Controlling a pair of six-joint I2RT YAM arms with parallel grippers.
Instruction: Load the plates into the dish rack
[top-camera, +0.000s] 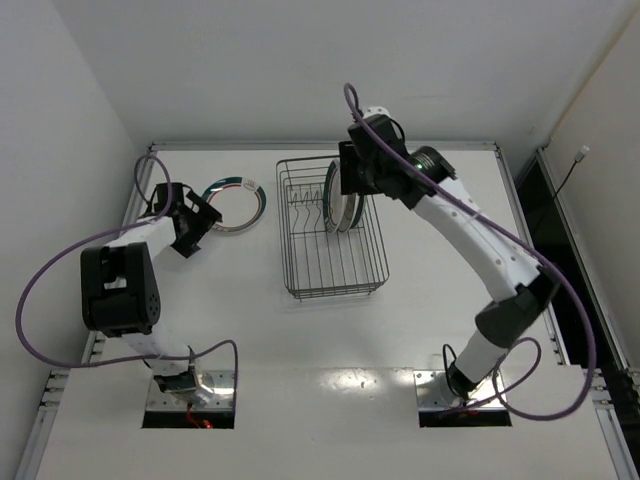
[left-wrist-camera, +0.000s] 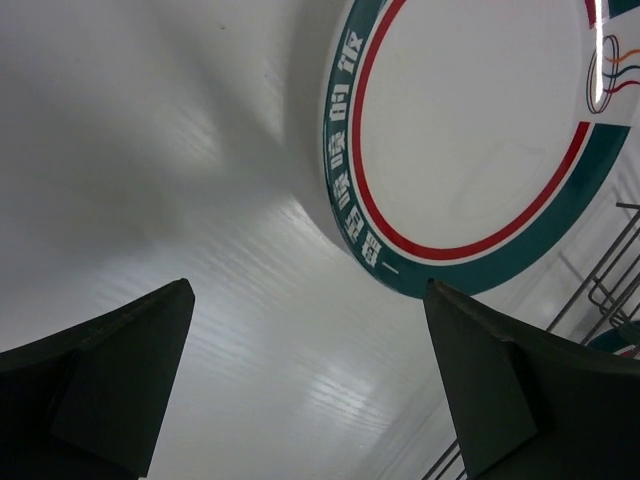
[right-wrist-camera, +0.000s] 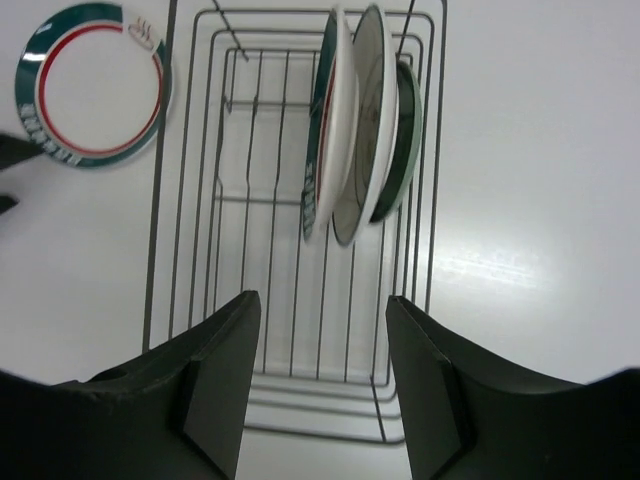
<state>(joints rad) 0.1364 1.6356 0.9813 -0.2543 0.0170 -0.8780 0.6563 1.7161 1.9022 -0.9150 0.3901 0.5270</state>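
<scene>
The left claw (left-wrist-camera: 308, 290) stands wide apart with nothing between its dark fingers. Ahead and to its right, a round white plate with a dark teal rim and thin red ring (left-wrist-camera: 480, 130) lies on the white bench (left-wrist-camera: 150, 150), near the dark wire dish rack (left-wrist-camera: 600, 270) at far right.

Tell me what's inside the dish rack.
Three plates stand on edge together in the dish rack: a teal-rimmed plate, a pale middle plate and a smaller dark teal plate. They overlap, hiding most of each face.
</scene>
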